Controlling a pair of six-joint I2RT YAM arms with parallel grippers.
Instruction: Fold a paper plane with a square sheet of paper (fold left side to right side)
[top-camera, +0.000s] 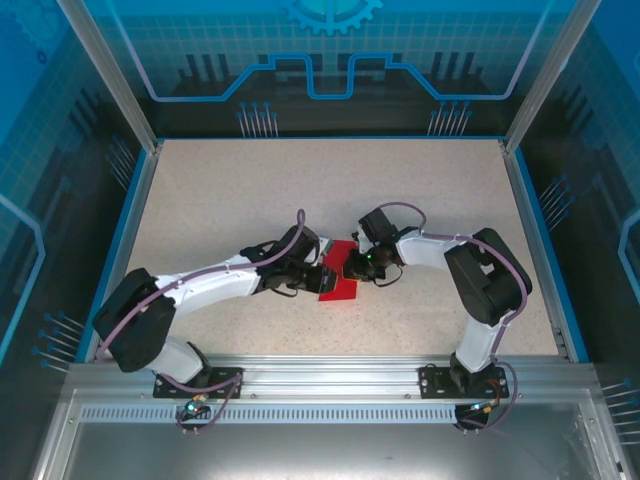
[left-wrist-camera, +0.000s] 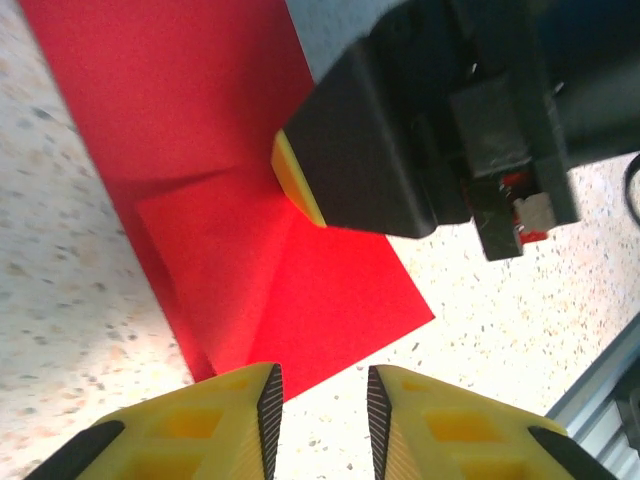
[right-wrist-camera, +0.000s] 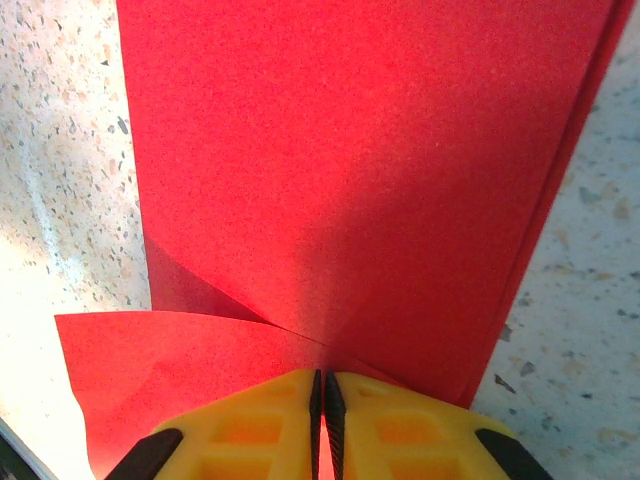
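Note:
The square sheet of paper (top-camera: 338, 285) lies on the table between the two arms, bright red and folded into layers with a diagonal flap (left-wrist-camera: 215, 270). My left gripper (left-wrist-camera: 323, 400) is open by a narrow gap just off the sheet's near edge, with bare table between its fingers and nothing held. My right gripper (right-wrist-camera: 322, 385) is shut, its tips resting down on the sheet (right-wrist-camera: 350, 180) where the creases meet. In the left wrist view one of its yellow fingertips (left-wrist-camera: 293, 180) touches the red surface. From above, the left gripper (top-camera: 312, 278) and the right gripper (top-camera: 352, 268) sit on opposite sides of the sheet.
The speckled tabletop (top-camera: 330, 190) stretches behind and to both sides of the sheet. Blue rails (top-camera: 530, 240) edge the table left and right, and a metal rail (top-camera: 330, 375) with the arm bases runs along the front.

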